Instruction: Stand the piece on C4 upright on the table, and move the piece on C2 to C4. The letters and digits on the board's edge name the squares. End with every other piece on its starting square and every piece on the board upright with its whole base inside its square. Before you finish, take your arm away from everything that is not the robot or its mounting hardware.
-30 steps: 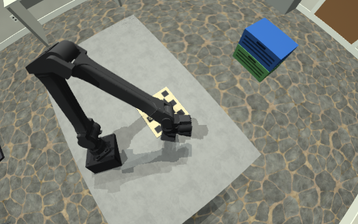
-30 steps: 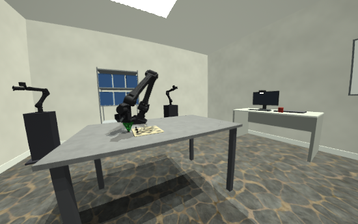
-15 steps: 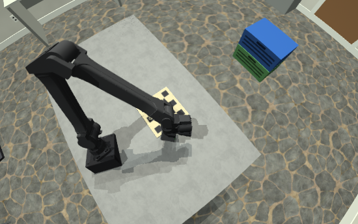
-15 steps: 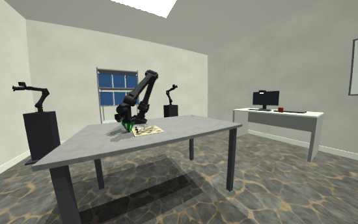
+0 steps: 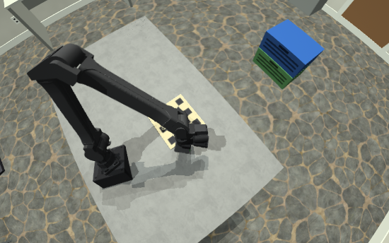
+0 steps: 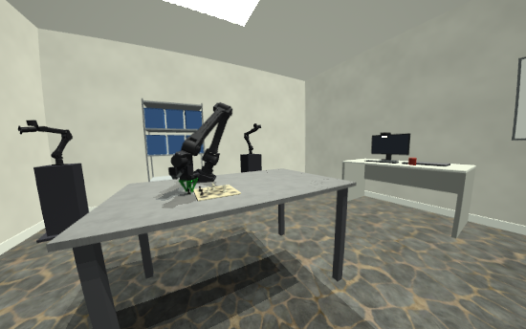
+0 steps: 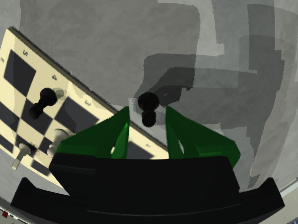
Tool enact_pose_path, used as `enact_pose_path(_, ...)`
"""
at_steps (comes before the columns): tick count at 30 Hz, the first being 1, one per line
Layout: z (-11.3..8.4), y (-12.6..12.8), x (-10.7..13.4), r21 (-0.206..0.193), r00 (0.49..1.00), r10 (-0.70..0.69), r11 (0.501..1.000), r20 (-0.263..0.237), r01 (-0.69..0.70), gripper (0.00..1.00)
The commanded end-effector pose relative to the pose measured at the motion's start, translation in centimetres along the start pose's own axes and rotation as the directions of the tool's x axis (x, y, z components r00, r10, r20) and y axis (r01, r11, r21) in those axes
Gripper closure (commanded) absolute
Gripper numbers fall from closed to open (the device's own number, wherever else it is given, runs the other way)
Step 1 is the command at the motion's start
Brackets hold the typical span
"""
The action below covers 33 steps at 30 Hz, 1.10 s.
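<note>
top view: the black arm (image 5: pixel 117 90) reaches from its base (image 5: pixel 124 152) at the counter's (image 5: pixel 148 49) 8 o'clock corner area toward the middle, ending over the 5 o'clock edge of the checkered board (image 5: pixel 184 106). the pincer (image 5: pixel 200 140) is hidden under the wrist here; pieces cannot be made out.

exterior view: the arm bends down at the board's (image 6: pixel 229 191) 9 o'clock end. green fingers (image 6: pixel 190 186) point at the counter (image 6: pixel 287 186) just beside the board. small dark pieces on the board are too small to tell apart.

wrist view: pincer (image 7: pixel 147 137) partly open, the two green fingers apart with a gap showing. a dark pawn-like piece (image 7: pixel 148 107) stands upright on the counter (image 7: pixel 220 36) just off the board's (image 7: pixel 100 106) edge, in the gap, between the fingertips; neither finger touches it. another dark piece (image 7: pixel 45 100) stands on the board at 9 o'clock.
</note>
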<state>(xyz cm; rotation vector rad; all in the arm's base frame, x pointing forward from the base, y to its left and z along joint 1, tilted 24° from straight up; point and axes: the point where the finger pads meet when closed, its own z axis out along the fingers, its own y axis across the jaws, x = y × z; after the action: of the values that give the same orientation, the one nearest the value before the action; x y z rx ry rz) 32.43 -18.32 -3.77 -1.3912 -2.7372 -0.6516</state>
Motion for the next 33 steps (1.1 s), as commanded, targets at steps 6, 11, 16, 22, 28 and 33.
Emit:
enact_pose_path(6, -5.4, 0.9, -2.8, -0.016, 0.997, -0.022, 1.0, 0.076, 0.024, 0.67)
enact_pose_path(11, -8.3, 0.8, -2.7, -0.014, 0.997, -0.023, 1.0, 0.079, 0.024, 0.67)
enact_pose_path(16, -9.9, 0.8, -2.6, -0.013, 0.996, -0.024, 1.0, 0.08, 0.025, 0.67)
enact_pose_path(22, -11.7, 0.8, -2.5, -0.011, 0.996, -0.024, 1.0, 0.082, 0.025, 0.67)
enact_pose_path(28, -11.0, 0.5, -2.7, -0.01, 0.998, -0.018, 1.0, 0.063, 0.018, 0.0)
enact_pose_path(33, -11.1, 0.6, -2.7, -0.01, 0.998, -0.018, 1.0, 0.066, 0.018, 0.0)
